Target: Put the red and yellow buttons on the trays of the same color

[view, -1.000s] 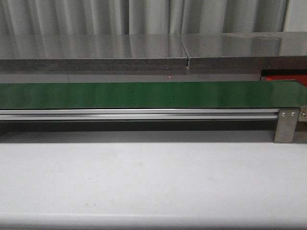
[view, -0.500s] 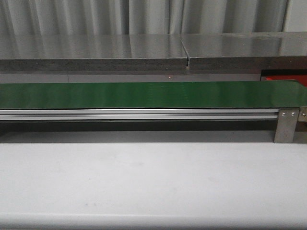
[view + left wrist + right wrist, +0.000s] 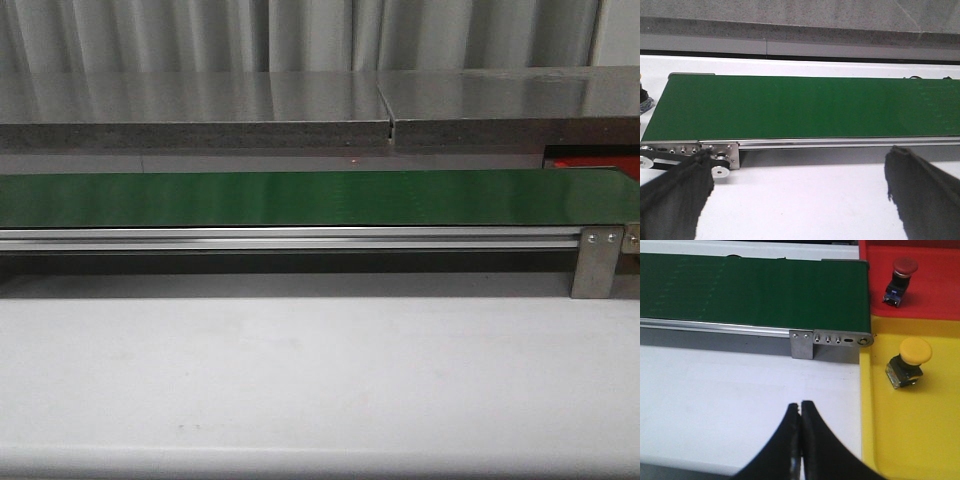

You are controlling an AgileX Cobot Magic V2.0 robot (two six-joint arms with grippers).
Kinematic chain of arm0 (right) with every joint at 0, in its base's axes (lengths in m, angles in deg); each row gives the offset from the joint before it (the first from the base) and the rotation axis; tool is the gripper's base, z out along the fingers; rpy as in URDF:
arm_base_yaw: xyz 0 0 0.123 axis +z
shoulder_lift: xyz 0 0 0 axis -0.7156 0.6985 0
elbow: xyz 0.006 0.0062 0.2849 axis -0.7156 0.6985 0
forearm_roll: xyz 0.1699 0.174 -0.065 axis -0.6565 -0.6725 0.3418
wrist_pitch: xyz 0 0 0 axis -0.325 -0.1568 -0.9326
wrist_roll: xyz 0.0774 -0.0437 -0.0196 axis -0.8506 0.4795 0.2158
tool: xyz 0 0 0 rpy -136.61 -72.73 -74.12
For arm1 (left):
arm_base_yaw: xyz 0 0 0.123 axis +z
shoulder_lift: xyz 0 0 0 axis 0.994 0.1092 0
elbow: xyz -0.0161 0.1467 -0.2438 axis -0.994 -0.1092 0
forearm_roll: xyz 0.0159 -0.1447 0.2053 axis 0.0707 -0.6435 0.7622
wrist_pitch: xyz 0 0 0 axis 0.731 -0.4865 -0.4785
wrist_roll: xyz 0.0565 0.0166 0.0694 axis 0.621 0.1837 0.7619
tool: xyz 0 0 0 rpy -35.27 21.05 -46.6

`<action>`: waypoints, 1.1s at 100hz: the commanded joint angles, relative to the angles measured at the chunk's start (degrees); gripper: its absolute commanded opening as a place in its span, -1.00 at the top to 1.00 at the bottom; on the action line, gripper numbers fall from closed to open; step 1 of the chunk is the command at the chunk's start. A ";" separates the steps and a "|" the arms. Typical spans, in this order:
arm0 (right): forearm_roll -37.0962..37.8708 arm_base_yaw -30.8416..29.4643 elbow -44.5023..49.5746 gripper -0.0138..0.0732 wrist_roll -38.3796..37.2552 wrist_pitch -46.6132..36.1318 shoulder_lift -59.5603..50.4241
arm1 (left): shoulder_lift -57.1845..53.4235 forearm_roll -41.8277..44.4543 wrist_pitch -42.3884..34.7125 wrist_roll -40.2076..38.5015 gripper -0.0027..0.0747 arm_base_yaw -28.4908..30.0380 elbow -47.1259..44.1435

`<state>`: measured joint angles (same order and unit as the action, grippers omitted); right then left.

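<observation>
Remaining unchanged: green belt (image 3: 300, 197) bare throughout.

Ahead of me the green belt (image 3: 300, 197) runs bare, and the white table (image 3: 320, 370) before it is open. At its right end a red button (image 3: 900, 277) on the red tray (image 3: 935, 295) and a yellow button (image 3: 909, 361) on the yellow tray (image 3: 900, 440) take room.
</observation>
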<state>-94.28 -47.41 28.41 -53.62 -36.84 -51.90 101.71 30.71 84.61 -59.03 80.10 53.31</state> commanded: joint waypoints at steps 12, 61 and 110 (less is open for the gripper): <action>-0.58 0.01 -1.44 0.84 0.48 -3.88 -0.06 | 2.29 -0.44 -4.77 -3.63 -0.77 2.83 4.61; -0.58 0.01 -1.44 0.84 0.48 -3.82 -0.06 | 31.59 -2.51 1.60 -4.02 -0.77 25.16 28.59; -0.58 0.01 -1.44 0.84 0.48 -3.77 -0.06 | 60.07 -3.28 3.41 -4.02 -0.77 30.69 41.06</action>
<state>-94.28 -47.41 28.41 -53.62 -36.84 -51.90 161.08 28.88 90.47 -62.49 110.32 91.40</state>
